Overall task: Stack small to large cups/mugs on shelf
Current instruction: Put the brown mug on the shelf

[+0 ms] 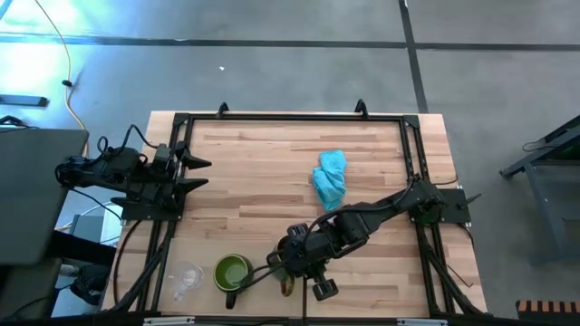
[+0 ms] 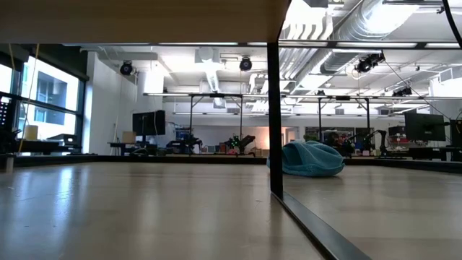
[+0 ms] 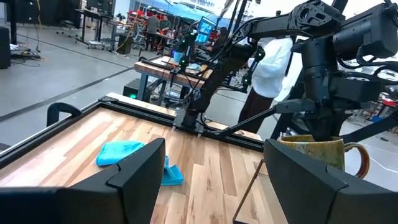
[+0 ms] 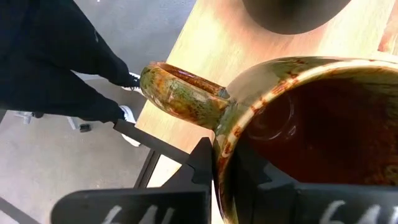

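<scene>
Two right gripper (image 4: 227,186) fingers pinched the mottled brown ceramic mug's (image 4: 298,130) rim near the tabletop's (image 1: 263,195) front edge; left gripper (image 1: 195,174) fingers stood open.

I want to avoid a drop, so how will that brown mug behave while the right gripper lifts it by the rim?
The brown mug looks glazed, so probably slick and breakable. The right gripper pinches only its rim beside the handle, so it could swing or tilt. Thick walls suggest it is fairly heavy.
</scene>
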You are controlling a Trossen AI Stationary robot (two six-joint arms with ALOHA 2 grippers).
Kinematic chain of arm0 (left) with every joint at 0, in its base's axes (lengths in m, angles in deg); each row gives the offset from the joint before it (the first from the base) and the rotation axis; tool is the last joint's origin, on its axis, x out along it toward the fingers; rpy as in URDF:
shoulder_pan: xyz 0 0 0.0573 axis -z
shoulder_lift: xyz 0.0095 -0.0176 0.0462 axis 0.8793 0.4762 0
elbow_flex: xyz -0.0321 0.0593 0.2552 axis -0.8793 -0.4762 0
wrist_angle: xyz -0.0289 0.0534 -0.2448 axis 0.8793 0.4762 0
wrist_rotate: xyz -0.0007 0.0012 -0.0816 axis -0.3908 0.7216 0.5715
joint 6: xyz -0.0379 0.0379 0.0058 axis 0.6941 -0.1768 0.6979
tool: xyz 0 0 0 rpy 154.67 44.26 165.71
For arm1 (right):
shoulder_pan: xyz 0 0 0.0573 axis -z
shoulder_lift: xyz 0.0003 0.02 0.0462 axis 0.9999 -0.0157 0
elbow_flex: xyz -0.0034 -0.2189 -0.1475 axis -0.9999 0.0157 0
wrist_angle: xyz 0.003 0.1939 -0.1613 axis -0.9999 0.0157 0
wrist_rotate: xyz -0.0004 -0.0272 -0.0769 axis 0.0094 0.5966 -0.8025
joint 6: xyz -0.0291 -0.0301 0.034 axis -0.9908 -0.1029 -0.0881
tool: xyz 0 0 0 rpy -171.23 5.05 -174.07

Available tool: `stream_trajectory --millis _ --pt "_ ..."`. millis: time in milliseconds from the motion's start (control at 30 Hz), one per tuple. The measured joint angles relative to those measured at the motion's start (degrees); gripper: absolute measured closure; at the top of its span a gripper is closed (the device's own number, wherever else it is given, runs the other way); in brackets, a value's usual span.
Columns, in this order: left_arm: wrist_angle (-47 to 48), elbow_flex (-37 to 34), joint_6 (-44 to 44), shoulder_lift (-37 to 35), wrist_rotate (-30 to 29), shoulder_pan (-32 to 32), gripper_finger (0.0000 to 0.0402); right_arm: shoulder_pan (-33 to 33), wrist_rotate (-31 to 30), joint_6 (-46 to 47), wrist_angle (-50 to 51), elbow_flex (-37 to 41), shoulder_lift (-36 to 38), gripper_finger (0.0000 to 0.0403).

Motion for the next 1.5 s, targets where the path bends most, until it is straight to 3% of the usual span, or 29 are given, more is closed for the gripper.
stream_trajectory --millis 333,867,1200,1500 --pt "0.0 0.0 0.0 0.0 -0.3 0.0 0.014 0.4 0.2 0.0 -0.3 0.0 0.1 0.035" --pt "0.0 0.0 -0.7 0.0 -0.6 0.0 0.014 0.9 1.7 1.4 -3.1 -0.1 0.2 0.0339" --pt "0.0 0.0 -0.7 0.0 -0.6 0.0 0.014 1.2 1.8 2.4 -3.2 -0.1 0.2 0.0287" --pt "0.0 0.0 -0.7 0.0 -0.6 0.0 0.014 1.2 1.7 2.2 -4.6 -0.1 0.2 0.0284"
